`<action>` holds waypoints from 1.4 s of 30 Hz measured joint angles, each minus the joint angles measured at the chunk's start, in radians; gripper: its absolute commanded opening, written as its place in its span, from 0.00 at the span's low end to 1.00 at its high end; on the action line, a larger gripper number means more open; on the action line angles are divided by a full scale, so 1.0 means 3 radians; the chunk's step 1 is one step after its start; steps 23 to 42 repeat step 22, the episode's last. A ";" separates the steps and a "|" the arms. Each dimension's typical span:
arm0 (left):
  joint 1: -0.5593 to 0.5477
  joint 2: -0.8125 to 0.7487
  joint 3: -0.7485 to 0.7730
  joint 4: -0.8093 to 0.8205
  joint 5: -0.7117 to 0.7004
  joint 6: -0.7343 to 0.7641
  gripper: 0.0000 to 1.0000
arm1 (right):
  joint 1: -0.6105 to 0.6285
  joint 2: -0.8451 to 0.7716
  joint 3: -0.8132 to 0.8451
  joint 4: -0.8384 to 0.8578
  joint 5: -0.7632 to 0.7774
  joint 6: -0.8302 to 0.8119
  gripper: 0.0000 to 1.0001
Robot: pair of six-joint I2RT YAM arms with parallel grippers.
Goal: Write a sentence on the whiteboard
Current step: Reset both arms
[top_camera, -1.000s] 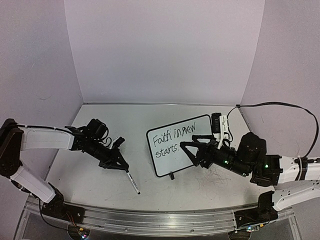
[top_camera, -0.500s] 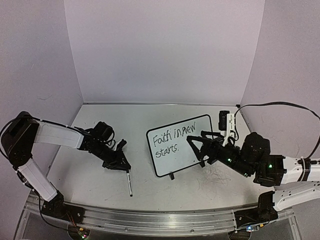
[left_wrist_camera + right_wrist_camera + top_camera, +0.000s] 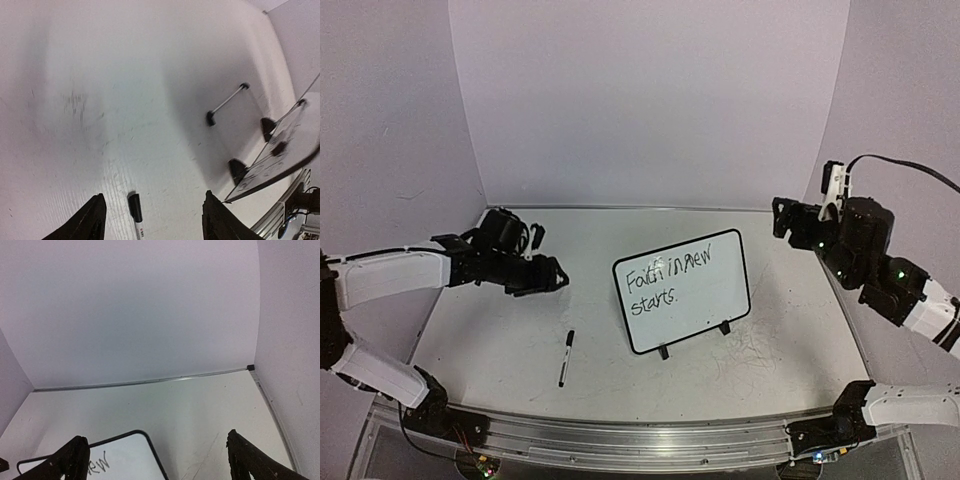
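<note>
The left claw (image 3: 550, 276) hangs above the table (image 3: 500, 330) with its jaws spread wide and nothing between them. In its wrist view the two dark fingertips (image 3: 95, 222) stand well apart at the bottom edge. The marker (image 3: 565, 357) lies flat on the table below this claw, on the side nearer the arm bases. From the wrist camera its black end (image 3: 135, 212) shows in the gap between the fingertips, clear of both. The whiteboard (image 3: 720, 295) stands upright on its two small black feet to the right of the left claw, well apart from it. It carries the sentence (image 3: 665, 280) in two black handwritten lines on its face. The right claw (image 3: 785, 218) is held high beside the right wall, its jaws also wide and empty. The whiteboard sits below it and off to its left, not touching it. In the right wrist view the fingers (image 3: 250, 460) frame the board's rounded upper corner (image 3: 145, 437), with a scrap of the writing just beside the left finger.
</note>
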 measured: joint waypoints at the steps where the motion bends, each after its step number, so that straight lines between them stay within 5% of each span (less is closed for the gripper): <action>1: 0.0000 -0.0119 0.0091 -0.0022 -0.0068 0.0019 0.77 | -0.0086 0.0010 0.0081 -0.0044 -0.0004 -0.0032 0.98; 14: 0.0000 -0.1242 0.1471 0.0142 -0.0712 0.0643 0.94 | -0.0302 -0.0377 0.0692 -0.0368 0.0123 -0.0362 0.98; 42: 0.0000 -0.1337 0.1526 0.0131 -0.0800 0.0808 0.97 | -0.0303 -0.0687 0.0782 -0.0367 0.0233 -0.0411 0.98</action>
